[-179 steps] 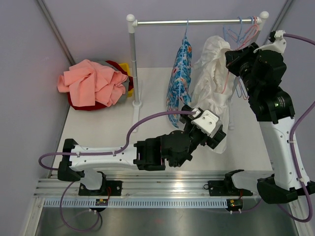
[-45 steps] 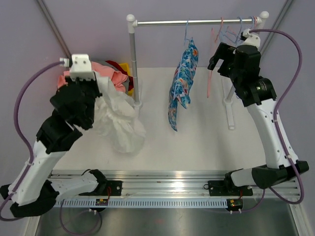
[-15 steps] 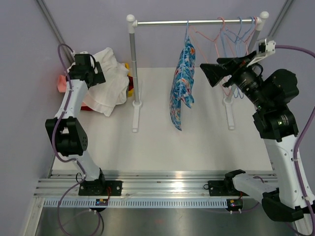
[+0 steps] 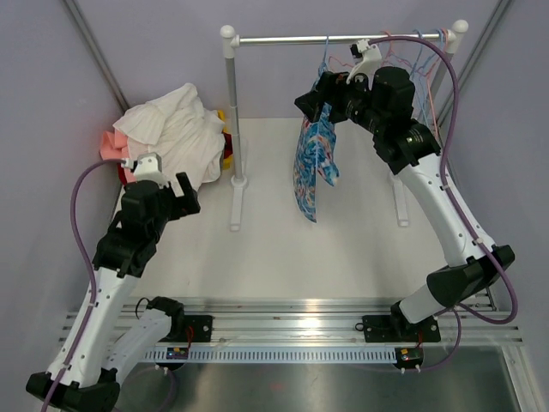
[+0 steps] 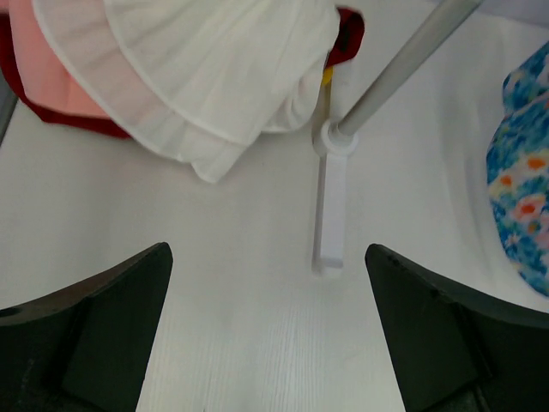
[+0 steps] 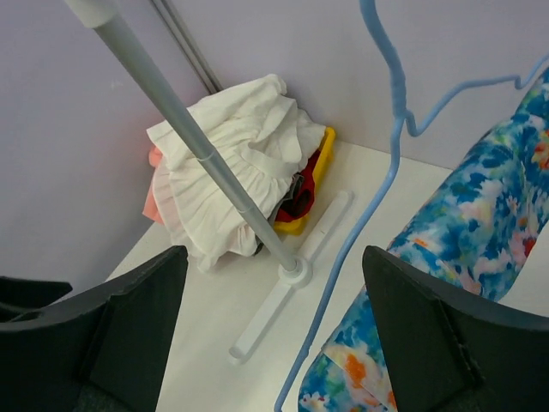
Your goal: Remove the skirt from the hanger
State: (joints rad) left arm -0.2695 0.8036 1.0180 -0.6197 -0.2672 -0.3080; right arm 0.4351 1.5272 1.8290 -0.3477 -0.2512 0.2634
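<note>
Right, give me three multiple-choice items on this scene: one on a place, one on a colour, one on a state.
1. The white skirt lies:
A) on the clothes pile at the far left of the table
B) at the table's near edge
C) at the table's far right

2. The hanger beside the floral garment is:
A) black
B) blue
C) yellow

3. The left gripper is:
A) shut on the white skirt
B) shut on nothing
C) open, holding nothing

Answers:
1 A: the top view shows it lying on the pink and red clothes in that corner.
2 B: the right wrist view shows light blue wire.
3 C: its fingers stand wide apart over bare table.
</note>
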